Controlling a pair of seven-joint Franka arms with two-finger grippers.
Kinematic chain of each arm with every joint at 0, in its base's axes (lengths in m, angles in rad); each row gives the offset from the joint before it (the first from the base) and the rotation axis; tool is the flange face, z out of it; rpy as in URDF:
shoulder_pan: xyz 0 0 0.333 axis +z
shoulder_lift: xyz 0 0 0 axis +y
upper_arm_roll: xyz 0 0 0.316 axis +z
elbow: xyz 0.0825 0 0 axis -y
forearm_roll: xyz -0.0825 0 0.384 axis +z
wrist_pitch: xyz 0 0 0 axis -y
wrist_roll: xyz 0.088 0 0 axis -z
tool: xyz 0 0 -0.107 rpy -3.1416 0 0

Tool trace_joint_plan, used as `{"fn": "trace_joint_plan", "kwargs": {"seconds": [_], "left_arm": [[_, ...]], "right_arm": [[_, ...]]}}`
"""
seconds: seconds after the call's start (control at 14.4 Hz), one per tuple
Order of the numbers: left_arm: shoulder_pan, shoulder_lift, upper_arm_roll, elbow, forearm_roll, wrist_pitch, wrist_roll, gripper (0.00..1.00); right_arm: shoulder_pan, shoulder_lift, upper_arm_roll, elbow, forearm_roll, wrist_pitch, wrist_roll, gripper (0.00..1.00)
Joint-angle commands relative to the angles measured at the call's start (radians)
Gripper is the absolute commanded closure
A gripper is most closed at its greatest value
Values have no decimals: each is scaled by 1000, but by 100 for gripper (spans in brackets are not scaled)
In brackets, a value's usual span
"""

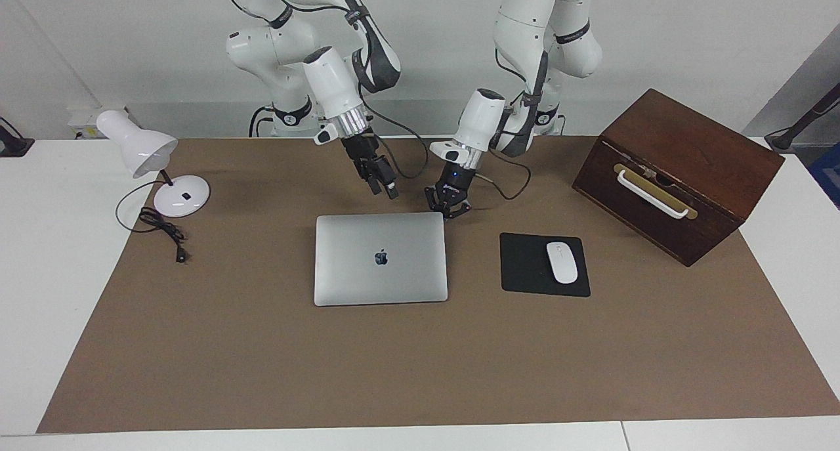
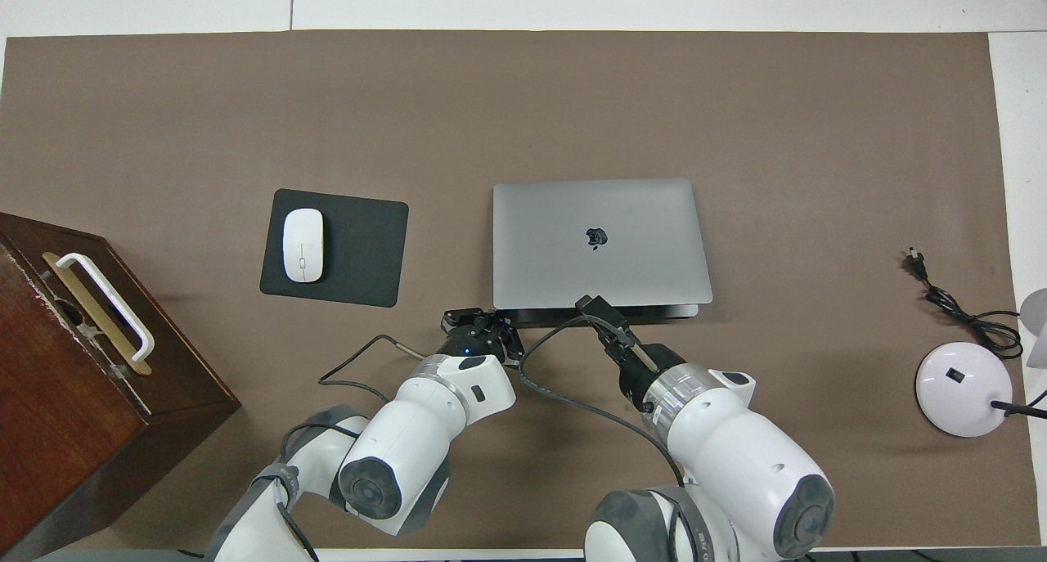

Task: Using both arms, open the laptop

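- Brown-covered desk (image 1: 262,372), white wall at frame top.
- laptop (image 1: 380,258) at facing view's centre, lid tilted up: partly opened.
- right claw (image 1: 382,182) hangs above laptop's upper edge, fingers apart.
- left claw (image 1: 448,205) low at laptop's upper-right corner, fingers apart, contact unclear.
- Lift already begun.

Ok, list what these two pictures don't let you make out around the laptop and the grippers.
- Laptop keyboard and screen: hidden in both views by its partly raised lid.
- Left gripper, at the laptop's corner nearest the robots: contact with the edge cannot be told; too small in the facing view, height unclear in the overhead view.
- Right gripper, over the laptop's robot-side edge: exact finger opening too small to read.
- Lamp: shade cut off by the overhead view's edge.
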Motion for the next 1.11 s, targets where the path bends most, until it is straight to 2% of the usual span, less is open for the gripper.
{"fn": "trace_joint_plan", "kwargs": {"seconds": [0.0,1.04], "left_arm": [[-21,41,11,34,-27,22,-2,100],[-9,80,16,51,-25,22,-2,100]], "right_arm": [[-22,17,8,9,27,-10,-30,4],[-98,115,5,108,26,-13,-114,4]]}}
